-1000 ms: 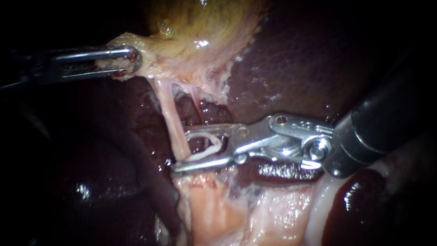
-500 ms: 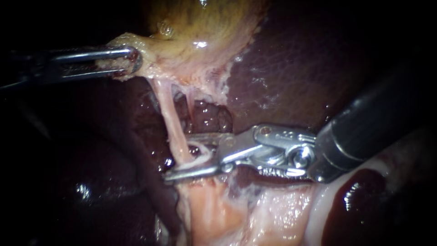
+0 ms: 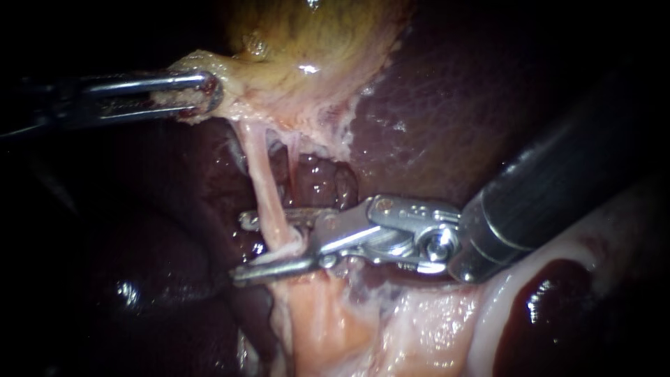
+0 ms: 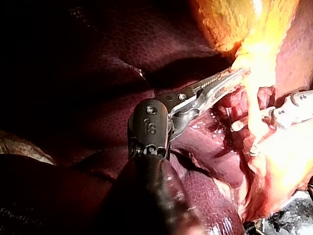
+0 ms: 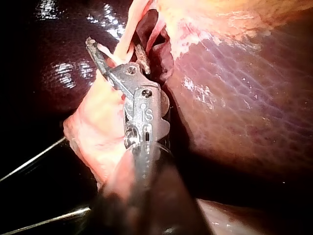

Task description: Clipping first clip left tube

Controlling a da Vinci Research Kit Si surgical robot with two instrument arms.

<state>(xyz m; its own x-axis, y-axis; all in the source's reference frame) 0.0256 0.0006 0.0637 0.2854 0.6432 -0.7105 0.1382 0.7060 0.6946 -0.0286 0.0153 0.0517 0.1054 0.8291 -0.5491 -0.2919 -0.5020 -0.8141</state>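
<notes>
At the upper left of the endoscope view, the left instrument [image 3: 202,94] comes in level from the frame's edge. Its claw is closed on the pale lower fringe of the gallbladder [image 3: 314,42], one half above the tissue and one below. The yellow-green body of the gallbladder fills the upper middle. The left wrist view shows the same hold: the claw is clamped on the bright gallbladder edge straight ahead of it.

The left tube [image 3: 269,188] runs from that fringe down the middle of the frame as a taut, pale pink strand and ends in the pale fatty tissue [image 3: 328,321] at the lower centre. A thinner strand [image 3: 293,157] hangs just to its right, with dark red liver showing between the two.

The right instrument [image 3: 241,248] enters from the upper right. Its dark shaft slopes down to a metal wrist right of centre, and its claw points left. The claw stands partly apart and straddles the left tube low down, one half behind the tube and the other in front. A white clip [image 3: 299,243] sits in the claw, spanning from half to half and lying against the tube. In the right wrist view the tube passes between the two halves, close to where they join.

The liver [image 3: 447,105] fills the upper right behind the shaft.
</notes>
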